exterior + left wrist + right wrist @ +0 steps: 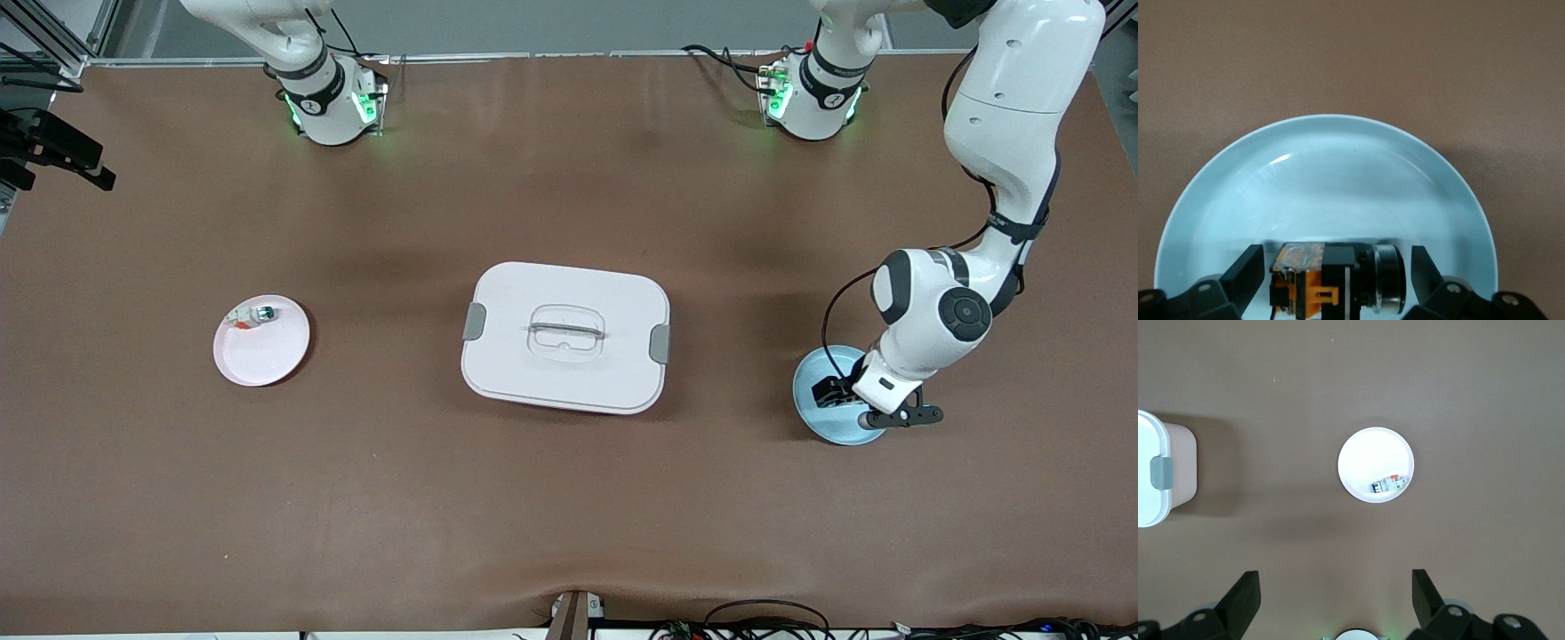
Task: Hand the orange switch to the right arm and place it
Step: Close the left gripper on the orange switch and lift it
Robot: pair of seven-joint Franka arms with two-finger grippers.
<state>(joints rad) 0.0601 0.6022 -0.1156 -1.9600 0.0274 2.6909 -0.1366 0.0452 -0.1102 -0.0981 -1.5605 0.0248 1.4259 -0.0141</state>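
A: Orange switch (1331,283) lies in the blue plate (1338,173), I see it between my left gripper (1337,273) fingers, spread wide, not touching.

B: My right gripper (1336,600) waits open, high over the pink plate (1365,457).

A lidded box (565,338) sits mid-table — one plate (261,340) toward the right arm's end, another plate (831,418) toward the left arm's end, holding the orange switch (1338,280).
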